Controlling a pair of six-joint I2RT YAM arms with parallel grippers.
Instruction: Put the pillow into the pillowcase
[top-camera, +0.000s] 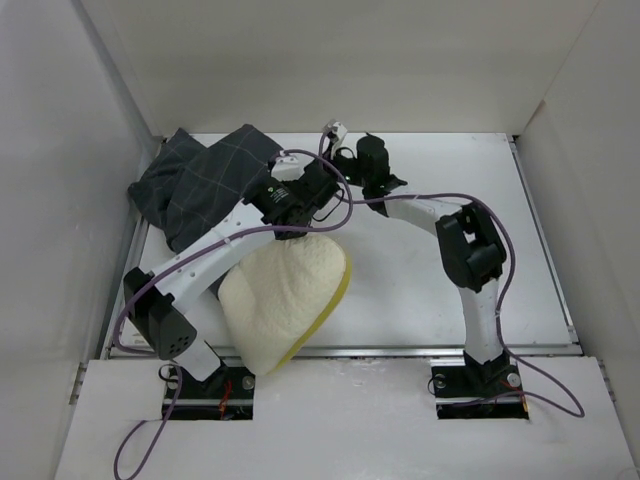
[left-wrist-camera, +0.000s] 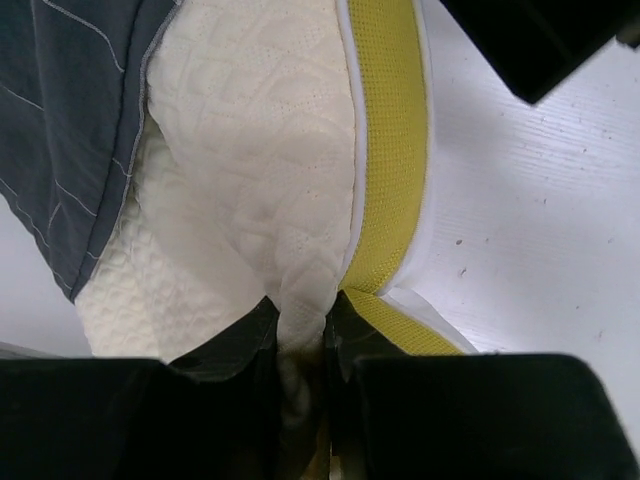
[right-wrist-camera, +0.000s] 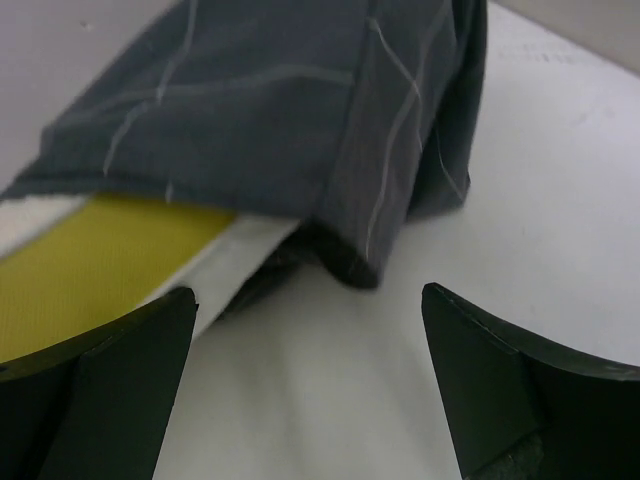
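One pillow (top-camera: 285, 300): cream and quilted, with its far end caught in my left gripper (top-camera: 295, 225) and its bulk bulging behind that gripper toward the arm bases, up to the near edge of the table (top-camera: 430, 300).
Pillow, left wrist view: the cream cover (left-wrist-camera: 250, 150) fills the space straight ahead of the fingers, and the yellow mesh edge runs just right of them.
Pillow, right wrist view: a strip of the yellow edge (right-wrist-camera: 100, 250) shows ahead and left of the fingers, tucked under dark cloth.
Pillowcase (top-camera: 205, 180): charcoal with a thin light check, heaped limp beyond and left of my left gripper.
Pillowcase, left wrist view: its hem (left-wrist-camera: 70, 120) lies over the pillow's upper left part, ahead and left of the fingers, touching the cover.
Pillowcase, right wrist view: a wrinkled corner (right-wrist-camera: 280, 110) sits ahead of the fingers, draped over the pillow's edge and hanging above the table.
Left gripper (left-wrist-camera: 303, 330): clenched on a narrow fold of the pillow's cream cover, the cloth squeezed up between the two fingers.
Right gripper (right-wrist-camera: 310, 300): released, fingers spread wide with only bare table between them, near the pillowcase corner but apart from it.
Right gripper, top view: it sits (top-camera: 345, 160) just beyond my left wrist, facing the pillowcase.
Dark shape, upper right of left wrist view: blurred, and I cannot tell what it is.
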